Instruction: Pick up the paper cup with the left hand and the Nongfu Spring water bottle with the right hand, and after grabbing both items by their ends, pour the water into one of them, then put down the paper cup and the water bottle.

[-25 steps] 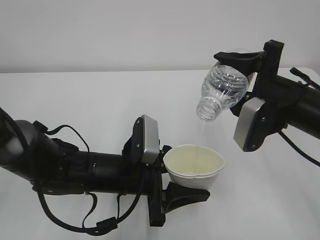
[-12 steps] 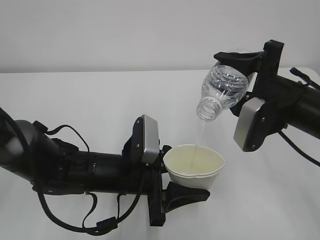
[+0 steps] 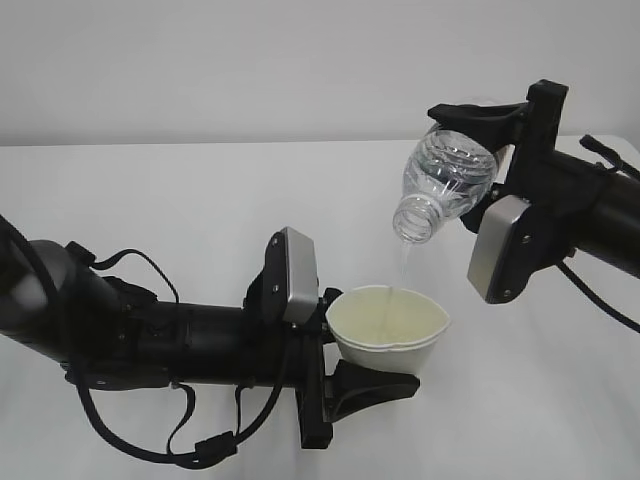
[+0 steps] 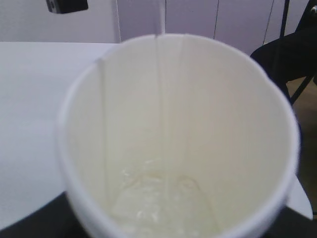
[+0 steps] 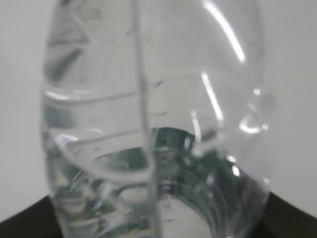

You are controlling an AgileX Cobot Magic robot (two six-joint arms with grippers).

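The white paper cup (image 3: 389,332) is held upright above the table by my left gripper (image 3: 352,345), shut on its lower part. In the left wrist view the paper cup (image 4: 178,124) fills the frame, with water (image 4: 158,201) pooled at its bottom. My right gripper (image 3: 478,150) is shut on the base end of the clear Nongfu Spring water bottle (image 3: 445,180), which is tilted mouth-down to the left, above the cup. A thin stream of water (image 3: 398,275) falls from the mouth into the cup. The bottle (image 5: 158,129) fills the right wrist view.
A plain white table (image 3: 180,200) runs under both arms, with a pale wall behind. The left arm's black links and cables (image 3: 130,330) lie low across the front left. A dark chair (image 4: 292,54) stands beyond the table.
The water stream has kept falling into the cup. The cup and left gripper sit practically where they were. The right arm and bottle hold the same tilt.
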